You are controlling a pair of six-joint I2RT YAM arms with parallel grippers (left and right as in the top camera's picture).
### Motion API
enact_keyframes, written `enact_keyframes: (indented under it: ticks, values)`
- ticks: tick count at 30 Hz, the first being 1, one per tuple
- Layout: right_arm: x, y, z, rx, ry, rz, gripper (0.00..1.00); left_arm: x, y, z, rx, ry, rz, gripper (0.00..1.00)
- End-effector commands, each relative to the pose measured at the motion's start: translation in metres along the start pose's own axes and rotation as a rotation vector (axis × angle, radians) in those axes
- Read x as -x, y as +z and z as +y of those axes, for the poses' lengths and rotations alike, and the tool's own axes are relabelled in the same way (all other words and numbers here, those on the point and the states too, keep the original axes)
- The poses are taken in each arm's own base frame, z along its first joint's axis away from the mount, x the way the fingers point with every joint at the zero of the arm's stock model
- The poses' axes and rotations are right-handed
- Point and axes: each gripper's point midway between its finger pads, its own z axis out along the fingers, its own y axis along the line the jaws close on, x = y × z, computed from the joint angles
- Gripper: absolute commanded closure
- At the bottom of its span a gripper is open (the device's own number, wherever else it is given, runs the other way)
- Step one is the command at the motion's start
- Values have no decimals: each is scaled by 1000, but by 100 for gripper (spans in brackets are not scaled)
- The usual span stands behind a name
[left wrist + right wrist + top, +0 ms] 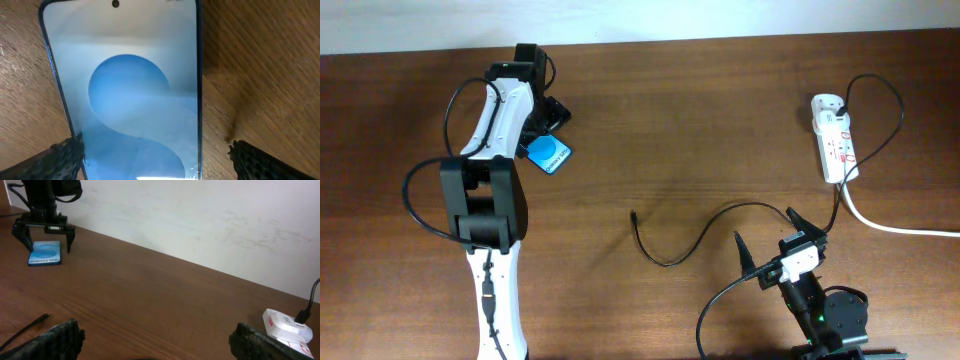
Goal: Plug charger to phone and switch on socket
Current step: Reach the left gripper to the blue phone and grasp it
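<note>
At the near edge, toward the right corner, the right gripper (764, 226) has its fingers spread with nothing between them. Just beyond it the charger (665, 262) loops across the worktop (650, 110), its small connector lying free near the middle. Farther back, the socket (833, 140) lies by the far right corner with the cable plugged in, and toward the far left corner the phone (550, 154) lies screen up under the left gripper (159, 157), whose fingers stand apart, one at each long side.
</note>
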Motion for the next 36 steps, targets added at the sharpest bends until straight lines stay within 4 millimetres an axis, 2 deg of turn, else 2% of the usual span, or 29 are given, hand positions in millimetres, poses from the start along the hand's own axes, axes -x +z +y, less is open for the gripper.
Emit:
enact_keyframes:
  ticks: [1,5,9,12,18,21,25,27,29,30,31,36]
  values:
    - [-3,0,1,2,9,4,2,3,9,4,28,13,-8,1]
    - [-3,0,1,2,9,4,2,-4,7,11,58,28,22,1]
    - [-3,0,1,2,9,4,2,-1,2,12,51,45,15,1]
    - [-3,0,1,2,9,4,2,2,10,23,69,26,31,1]
    - [-3,0,1,2,9,4,2,-13,34,32,89,29,80,1]
    - [-3,0,1,2,9,4,2,-23,48,22,26,23,116,1]
    - [-3,0,1,2,10,5,2,-27,52,22,15,22,130,0]
    - [-3,0,1,2,9,4,2,-32,55,25,25,23,143,3]
    - [-3,0,1,2,10,5,1,-35,57,26,25,22,154,11]
    - [-3,0,1,2,9,4,2,-35,57,26,24,22,154,20]
    - [-3,0,1,2,9,4,2,-35,57,26,24,22,154,25]
    - [-3,0,1,2,9,4,2,-35,57,26,24,22,154,33]
